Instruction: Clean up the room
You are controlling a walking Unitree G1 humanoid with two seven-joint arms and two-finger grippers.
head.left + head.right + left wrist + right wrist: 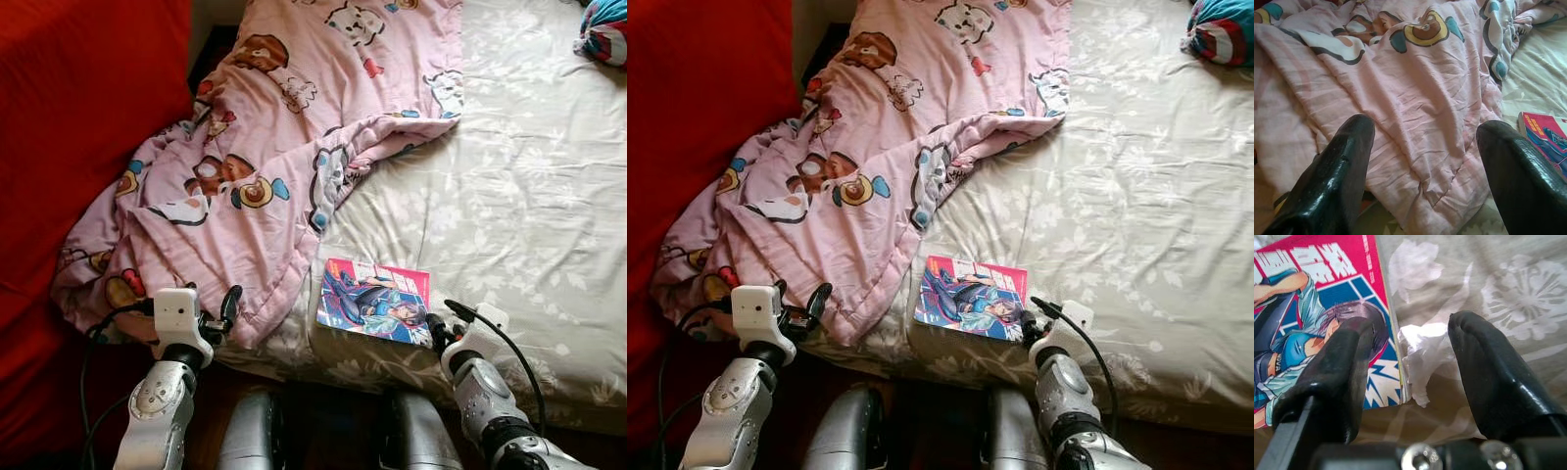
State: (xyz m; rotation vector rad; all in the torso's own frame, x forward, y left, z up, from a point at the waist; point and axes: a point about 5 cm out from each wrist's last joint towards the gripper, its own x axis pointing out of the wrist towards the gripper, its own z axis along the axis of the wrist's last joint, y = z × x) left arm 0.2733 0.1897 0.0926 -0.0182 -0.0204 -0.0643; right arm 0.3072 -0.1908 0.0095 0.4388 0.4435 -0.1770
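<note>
Comic book [375,301] with a pink and blue cover lies flat on the bed sheet [529,196], near the bed's front edge and just in front of our right arm. Our right gripper [1405,357] sits low at the book's near right corner, its two black fingers [1484,377] spread apart: one finger rests over the cover's corner, the other over the bare sheet beside it, and the book's edge runs between them. We cannot tell from these views whether the finger over the cover actually touches it. A scrap of pale crumpled material [1422,352] shows between the fingers, right beside the book's edge.

Our left gripper [1420,161] hovers at the front left of the bed with its fingers wide apart, closed on nothing, facing the near hem of the pink quilt [265,147]. That quilt, printed with cartoon animals, is rumpled across the left part of the bed and hangs over the front edge; its lower right fold lies just beside the book's left side. A red surface [78,127] stands to the left of the bed. At the far right corner a bundle of blue, red and white cloth [605,29] rests on the floral sheet, well apart from everything else.
</note>
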